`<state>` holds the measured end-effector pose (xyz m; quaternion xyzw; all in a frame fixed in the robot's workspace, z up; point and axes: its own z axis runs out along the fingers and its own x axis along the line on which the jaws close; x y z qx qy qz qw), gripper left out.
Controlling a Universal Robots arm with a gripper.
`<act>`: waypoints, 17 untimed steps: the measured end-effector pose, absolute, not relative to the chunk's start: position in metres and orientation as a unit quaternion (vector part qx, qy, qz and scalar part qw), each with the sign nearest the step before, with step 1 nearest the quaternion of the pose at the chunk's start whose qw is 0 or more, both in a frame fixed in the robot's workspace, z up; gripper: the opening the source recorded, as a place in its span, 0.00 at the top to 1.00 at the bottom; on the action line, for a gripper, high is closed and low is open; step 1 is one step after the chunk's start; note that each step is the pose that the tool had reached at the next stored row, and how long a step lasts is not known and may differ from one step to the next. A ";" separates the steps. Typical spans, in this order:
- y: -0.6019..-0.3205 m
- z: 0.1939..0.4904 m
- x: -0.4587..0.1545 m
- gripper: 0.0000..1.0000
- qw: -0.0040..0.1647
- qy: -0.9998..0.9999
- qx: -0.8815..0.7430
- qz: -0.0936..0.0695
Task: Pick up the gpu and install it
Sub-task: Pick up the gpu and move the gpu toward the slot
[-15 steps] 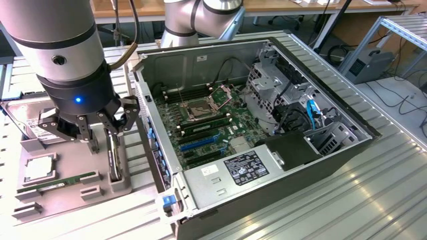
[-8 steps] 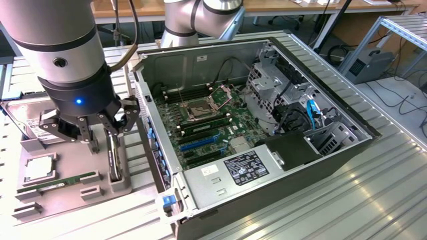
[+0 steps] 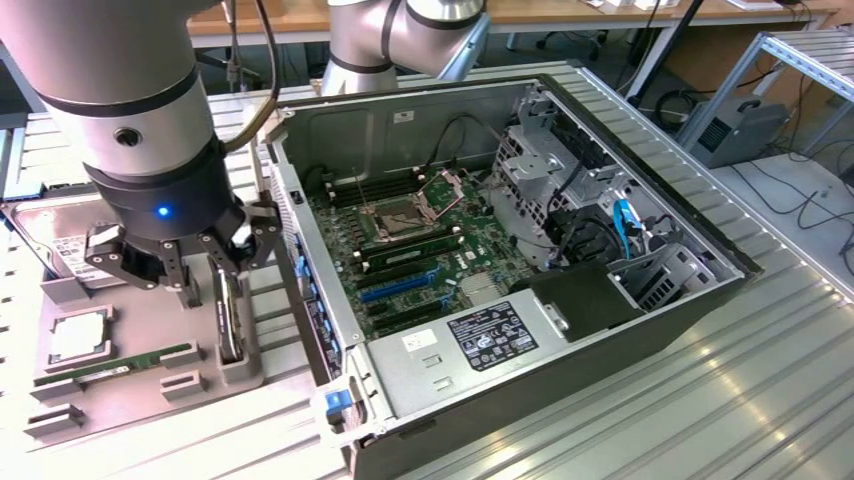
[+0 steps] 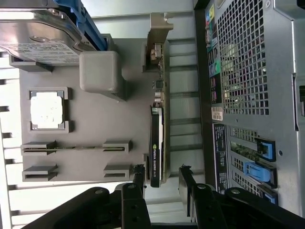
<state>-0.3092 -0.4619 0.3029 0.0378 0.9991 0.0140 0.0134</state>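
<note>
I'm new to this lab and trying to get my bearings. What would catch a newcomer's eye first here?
The opened computer case dominates the exterior view, its green motherboard exposed. At that view's left, the arm's gripper hangs open over a grey tray. Its fingers are spread above the gpu, which stands on edge in a slot beside the case.

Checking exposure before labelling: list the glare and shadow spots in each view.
Exterior view: bright streaks glare off the ribbed metal table; a blue light glows on the arm's wrist. Wrist view: the processor lid looks washed out, the hard drive gleams, the gpu reads dark.
</note>
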 end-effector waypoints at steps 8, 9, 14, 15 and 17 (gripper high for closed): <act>-0.456 0.297 -0.309 0.58 0.013 0.999 0.038 0.012; -0.453 0.296 -0.309 0.58 0.013 0.999 0.038 0.011; -0.444 0.295 -0.309 0.58 0.014 0.999 0.038 0.008; -0.443 0.294 -0.309 0.58 0.014 0.999 0.038 0.008; -0.440 0.294 -0.309 0.58 0.014 0.999 0.038 0.007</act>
